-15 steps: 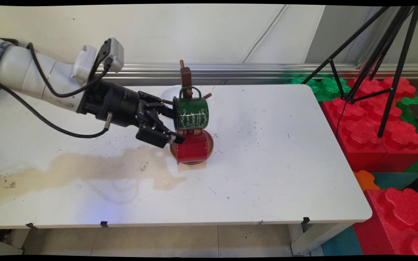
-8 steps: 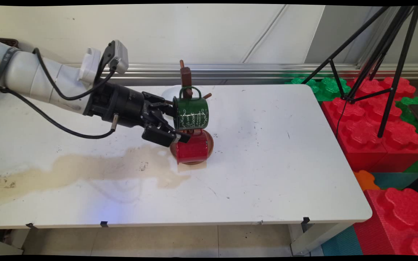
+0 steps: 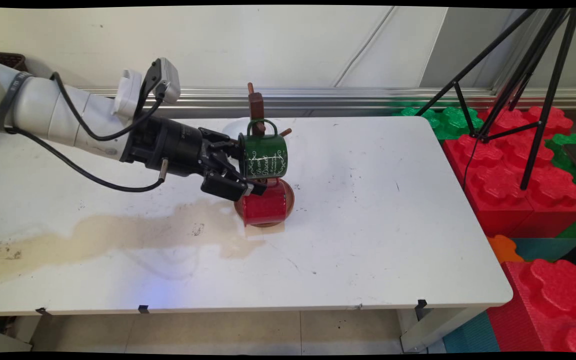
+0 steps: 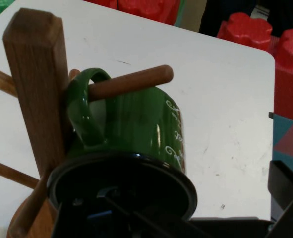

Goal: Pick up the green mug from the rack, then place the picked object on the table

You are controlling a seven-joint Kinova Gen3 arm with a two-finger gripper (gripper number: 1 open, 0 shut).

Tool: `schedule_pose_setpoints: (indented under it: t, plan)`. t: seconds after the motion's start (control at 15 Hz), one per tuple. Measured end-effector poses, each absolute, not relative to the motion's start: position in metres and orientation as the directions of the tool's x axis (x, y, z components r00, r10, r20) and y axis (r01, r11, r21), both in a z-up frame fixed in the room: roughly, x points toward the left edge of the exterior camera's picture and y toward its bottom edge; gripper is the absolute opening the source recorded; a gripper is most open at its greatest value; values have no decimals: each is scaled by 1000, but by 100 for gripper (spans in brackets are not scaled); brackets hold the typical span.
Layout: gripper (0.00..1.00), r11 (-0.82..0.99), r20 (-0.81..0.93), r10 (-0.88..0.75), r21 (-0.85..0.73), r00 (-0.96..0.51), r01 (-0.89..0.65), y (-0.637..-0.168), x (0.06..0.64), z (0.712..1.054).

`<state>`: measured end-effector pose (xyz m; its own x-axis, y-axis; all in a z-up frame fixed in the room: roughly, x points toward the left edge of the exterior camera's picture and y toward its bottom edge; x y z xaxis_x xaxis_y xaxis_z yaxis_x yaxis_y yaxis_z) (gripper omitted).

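my gripper (image 3: pixel 240 170) is spread open at the dark mouth of the green mug (image 3: pixel 263 155), which hangs by its handle on a peg of the wooden mug tree (image 3: pixel 256 106). a red mug (image 3: pixel 266 205) hangs just below it.

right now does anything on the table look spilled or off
No: my arm's tan shadow spreads across the white table from its left edge to the foot of the wooden mug rack, but nothing looks spilled. The green mug and red mug hang on the rack.
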<state>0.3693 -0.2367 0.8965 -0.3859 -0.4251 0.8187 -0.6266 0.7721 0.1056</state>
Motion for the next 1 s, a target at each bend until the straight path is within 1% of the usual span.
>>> schedule_pose_setpoints:
  t: [0.27,0.33,1.0]
  plan:
    - [100,768,823,-426,108,-377,-632,-236,369,895]
    - [0,767,824,-425,108,-375,-632,-236,369,895]
    - [0,766,834,-417,107,-362,-634,-236,369,893]
